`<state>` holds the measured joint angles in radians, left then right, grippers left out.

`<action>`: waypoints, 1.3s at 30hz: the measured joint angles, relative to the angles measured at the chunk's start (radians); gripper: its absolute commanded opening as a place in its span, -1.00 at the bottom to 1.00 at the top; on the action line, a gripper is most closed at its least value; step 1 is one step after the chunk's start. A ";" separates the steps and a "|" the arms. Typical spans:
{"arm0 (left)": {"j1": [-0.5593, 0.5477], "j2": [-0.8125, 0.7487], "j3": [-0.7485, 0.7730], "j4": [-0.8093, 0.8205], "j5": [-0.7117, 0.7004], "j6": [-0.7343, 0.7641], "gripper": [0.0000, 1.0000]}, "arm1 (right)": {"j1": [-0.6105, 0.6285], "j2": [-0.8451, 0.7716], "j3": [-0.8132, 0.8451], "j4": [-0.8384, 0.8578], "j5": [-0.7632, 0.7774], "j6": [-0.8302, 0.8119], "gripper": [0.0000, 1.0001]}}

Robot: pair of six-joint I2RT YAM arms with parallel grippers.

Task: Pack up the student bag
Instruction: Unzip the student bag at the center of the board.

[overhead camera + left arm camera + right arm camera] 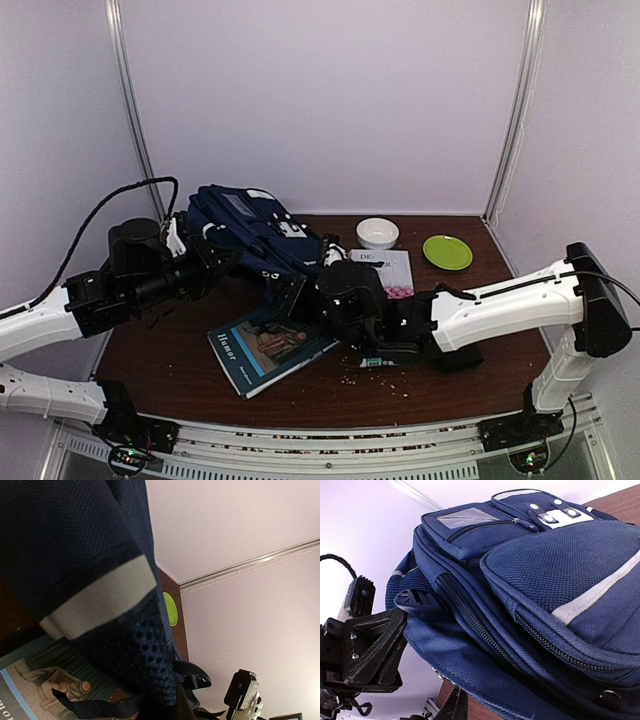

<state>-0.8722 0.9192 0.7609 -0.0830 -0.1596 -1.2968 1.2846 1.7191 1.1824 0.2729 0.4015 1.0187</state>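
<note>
The navy student bag (250,222) with its grey stripe lies tilted at the back left of the table, zips closed in the right wrist view (545,580). My left gripper (220,252) is shut on the bag's left edge, and its black finger (370,650) shows beside a black buckle (415,600). Bag fabric (75,545) fills the left part of the left wrist view and hides those jaws. My right gripper (287,290) sits at the bag's near lower edge. Only one dark fingertip (454,706) shows under the fabric, so its jaws cannot be read.
A teal book (270,350) lies flat in front of the bag, partly under it (30,680). At the back right are a white bowl (378,233), a green plate (447,252) and a white leaflet (388,270). Crumbs (375,372) dot the wood.
</note>
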 measured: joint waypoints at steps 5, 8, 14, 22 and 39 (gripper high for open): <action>0.000 0.003 0.000 0.002 -0.005 0.000 -1.00 | 0.000 0.012 0.027 -0.019 0.001 -0.001 -0.37; 0.000 0.007 0.000 0.004 -0.006 0.000 -1.00 | 0.000 0.019 0.041 -0.030 0.001 -0.002 -0.37; -0.004 0.011 0.001 0.011 -0.012 0.000 -1.00 | 0.000 0.033 0.070 -0.055 0.008 -0.001 -0.56; -0.011 0.013 0.001 0.015 -0.017 0.000 -1.00 | 0.000 0.035 0.072 -0.061 0.016 0.001 -0.86; -0.022 0.005 0.001 -0.003 -0.037 0.008 -1.00 | 0.001 0.029 0.045 -0.030 0.006 0.002 -1.00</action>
<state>-0.8944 0.9241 0.7616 -0.0864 -0.1967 -1.2884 1.2854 1.7481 1.2274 0.2428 0.4076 1.0206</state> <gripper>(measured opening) 0.096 0.006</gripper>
